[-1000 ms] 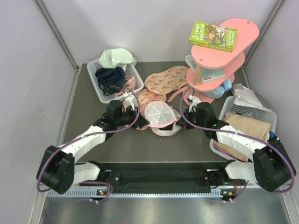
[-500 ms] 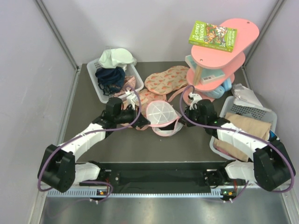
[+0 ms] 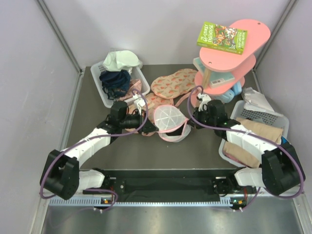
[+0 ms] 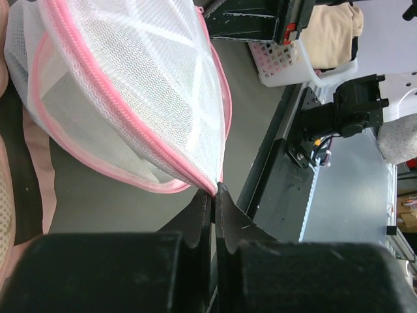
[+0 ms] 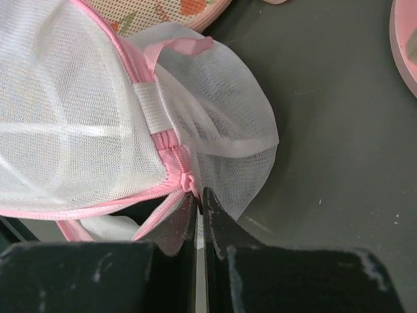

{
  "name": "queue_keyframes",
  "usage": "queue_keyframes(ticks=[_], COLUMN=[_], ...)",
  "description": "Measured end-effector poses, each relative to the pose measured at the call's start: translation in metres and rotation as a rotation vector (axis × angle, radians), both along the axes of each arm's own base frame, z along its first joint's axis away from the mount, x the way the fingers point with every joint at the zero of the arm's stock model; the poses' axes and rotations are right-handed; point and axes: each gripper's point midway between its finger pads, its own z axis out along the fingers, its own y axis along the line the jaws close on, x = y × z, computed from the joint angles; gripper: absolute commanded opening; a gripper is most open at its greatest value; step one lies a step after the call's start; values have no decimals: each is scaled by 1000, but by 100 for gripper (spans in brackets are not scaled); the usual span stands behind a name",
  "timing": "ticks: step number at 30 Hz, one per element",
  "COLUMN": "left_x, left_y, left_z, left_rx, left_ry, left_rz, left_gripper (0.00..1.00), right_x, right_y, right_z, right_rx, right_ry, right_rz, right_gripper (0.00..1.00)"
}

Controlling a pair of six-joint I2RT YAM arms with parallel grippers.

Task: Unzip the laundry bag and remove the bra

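The round, dome-shaped white mesh laundry bag with pink zip trim [image 3: 168, 118] sits in the middle of the dark surface [image 3: 146, 156], between the two arms. The left fingers [image 4: 204, 207] are pressed tight on the pink trim at the bag's near edge, anchoring it. The right fingers [image 5: 187, 214] are pinched shut on the zip slider at the opposite edge.

Over the last second the right wrist has crept up the overhead frame. The left arm has edged up too, and the bag has slid slightly toward the upper right with them. In the right wrist view the two pink trims part just below the slider, while the zip above it stays closed. The unzipping therefore looks well under way.

The black bra shows as a dark patch inside the bag's open mouth. Judging by this, the slider has already travelled part of the rim while the left hold resists the pull.
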Motion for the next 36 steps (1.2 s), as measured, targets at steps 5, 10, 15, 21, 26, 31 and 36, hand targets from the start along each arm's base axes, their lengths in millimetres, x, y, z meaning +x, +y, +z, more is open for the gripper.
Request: queue_keyframes(ticks=[5,10,15,21,26,31,36], left_x=[-2,-5,-3,8,24,38,50], left_y=[-2,-7,-9,-6,-1,3,15], left_z=[1,-3,-3,-17,-21,-33,-59], left_rx=[-6,1,4,73,134,194,293], left_ry=[-1,2,-6,28,44,77,127], left_rz=[-15,-39,-48,12,87,147,229], left_gripper=[0,0,0,0,0,0,0], right_x=[4,11,15,12,-7,-40,-81], right_y=[2,1,0,-3,-6,8,34], right_z=[-1,2,7,14,10,-15,-26], right_rx=[-9,-30,-44,-27,14,20,26], right_ry=[0,-20,-40,-50,-42,32,79], right_rz=[24,39,51,54,39,64,148], right_gripper=[0,0,0,0,0,0,0])
